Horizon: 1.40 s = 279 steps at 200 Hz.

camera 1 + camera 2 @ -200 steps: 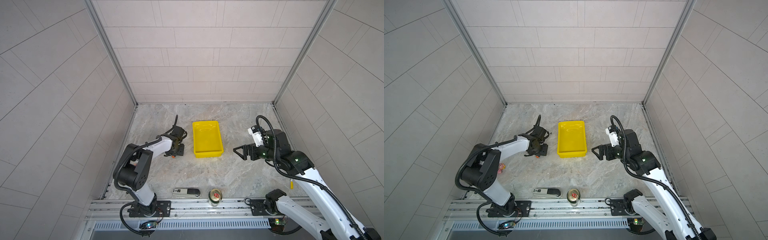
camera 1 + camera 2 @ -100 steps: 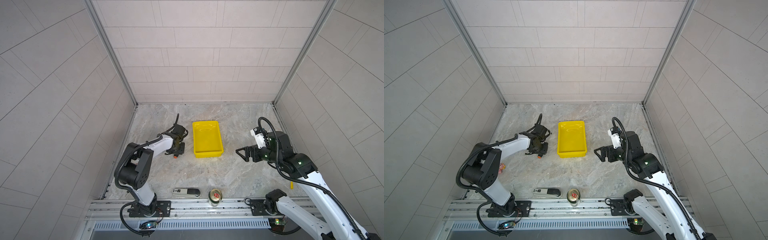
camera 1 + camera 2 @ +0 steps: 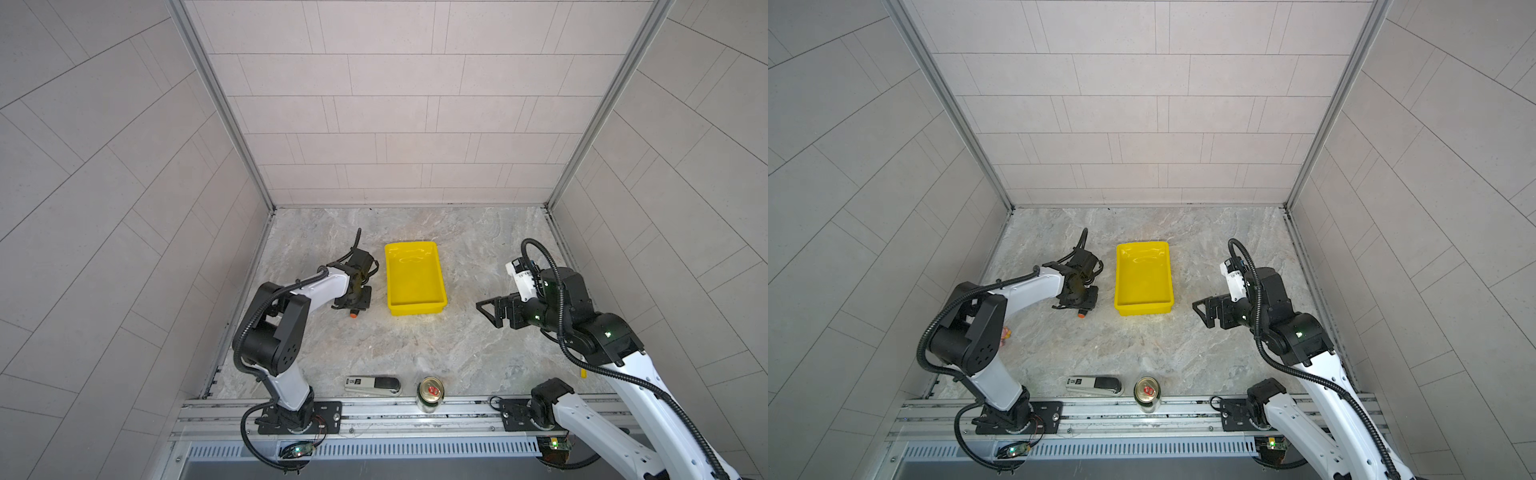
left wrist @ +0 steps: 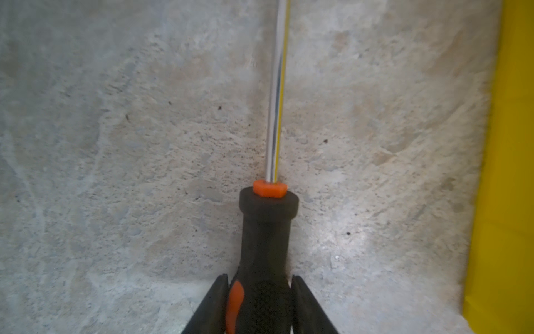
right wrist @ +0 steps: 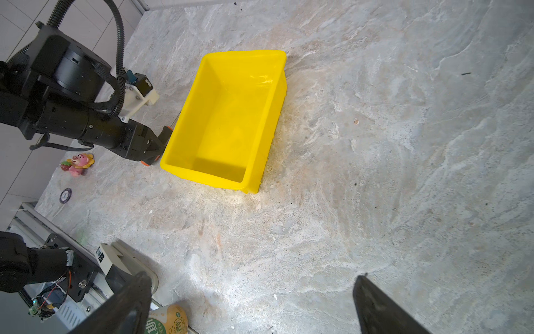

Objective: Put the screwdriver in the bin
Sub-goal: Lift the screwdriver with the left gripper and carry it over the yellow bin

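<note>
The screwdriver [image 4: 267, 231] has a black handle with an orange stripe, an orange collar and a thin shiny shaft. It lies low over the marble floor, parallel to the long left side of the bin [image 4: 514, 173]. My left gripper [image 4: 260, 279] is shut on the handle, one finger pressed on each side. In both top views the gripper [image 3: 353, 305] hides most of the tool; only the orange butt end [image 3: 353, 315] [image 3: 1080, 315] pokes out. The empty yellow bin [image 3: 415, 308] [image 3: 1144, 308] [image 5: 202, 173] sits just right of it. My right gripper [image 3: 484, 309] [image 3: 1200, 309] [image 5: 251, 279] hangs open and empty, right of the bin.
A drink can [image 3: 430, 392] and a grey-and-black stapler-like device [image 3: 372, 384] stand by the front rail. A pink toy [image 5: 78, 164] and a small round disc [image 5: 65, 195] lie near the left wall. A yellow-tipped pen [image 3: 583, 372] lies behind my right arm.
My left gripper's fingers have closed onto the screwdriver handle. My right gripper has drawn back a little to the right, away from the bin.
</note>
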{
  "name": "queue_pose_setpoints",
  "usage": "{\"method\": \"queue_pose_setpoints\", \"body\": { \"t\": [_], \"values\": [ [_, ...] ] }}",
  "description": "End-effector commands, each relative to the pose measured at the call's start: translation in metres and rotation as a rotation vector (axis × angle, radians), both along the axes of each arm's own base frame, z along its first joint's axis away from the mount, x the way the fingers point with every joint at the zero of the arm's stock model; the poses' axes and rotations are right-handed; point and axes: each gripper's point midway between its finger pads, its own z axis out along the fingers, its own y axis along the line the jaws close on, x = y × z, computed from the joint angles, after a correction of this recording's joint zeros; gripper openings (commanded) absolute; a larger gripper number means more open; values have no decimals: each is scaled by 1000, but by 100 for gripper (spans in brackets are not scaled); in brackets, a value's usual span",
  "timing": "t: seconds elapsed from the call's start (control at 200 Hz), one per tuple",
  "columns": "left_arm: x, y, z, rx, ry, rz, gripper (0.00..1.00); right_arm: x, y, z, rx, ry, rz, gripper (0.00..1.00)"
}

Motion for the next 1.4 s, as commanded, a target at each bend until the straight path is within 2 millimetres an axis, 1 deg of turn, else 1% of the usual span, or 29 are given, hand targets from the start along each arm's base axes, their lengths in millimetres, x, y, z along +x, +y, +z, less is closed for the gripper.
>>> {"method": "queue_pose_setpoints", "body": {
  "t": [0.0, 0.135, 0.22, 0.32, 0.435, 0.536, 0.601, 0.676, 0.726, 0.851, 0.916, 1.006, 1.176, 1.266, 1.391],
  "values": [
    [-6, -2, -5, 24, 48, 0, 44, -7, -7, -7, -33, 14, -11, 100],
    [-10, -3, -12, 37, 81, 7, 45, -9, -11, -9, -45, 17, -26, 100],
    [-13, -3, -10, 59, 91, -1, 42, -11, -11, -7, -40, 13, -21, 100],
    [-16, -2, -8, 79, 105, 0, 33, -12, -17, -8, -62, 7, -36, 100],
    [-22, -2, -6, 92, 128, -8, 22, -15, -17, -7, -62, 7, -35, 100],
    [-21, -1, -2, 95, 113, 0, 10, -15, -21, -6, -80, -1, -45, 100],
    [-19, -4, 2, 83, 106, -3, 6, -17, -23, -5, -83, 0, -49, 100],
    [-16, -6, 12, 73, 90, -6, 4, -18, -22, -3, -81, -5, -44, 100],
    [-13, -7, 20, 68, 68, -5, 0, -18, -23, -2, -88, -8, -42, 100],
    [-7, -10, 43, 49, 30, -6, 0, -17, -23, -4, -89, 1, -46, 100],
    [-6, -7, 57, 53, 5, -7, 0, -16, -20, -3, -77, 1, -35, 100],
    [-4, -5, 76, 49, -43, -1, 0, -14, -21, -1, -82, -4, -41, 100],
    [-3, -9, 102, 15, -80, -13, 0, -14, -20, 2, -73, -9, -43, 100],
    [-1, -18, 115, -40, -109, -28, 0, -14, -22, 2, -77, -9, -51, 100],
    [-1, -41, 139, -95, -141, -106, 0, -15, -21, 6, -61, -13, -52, 100]
  ]
}}
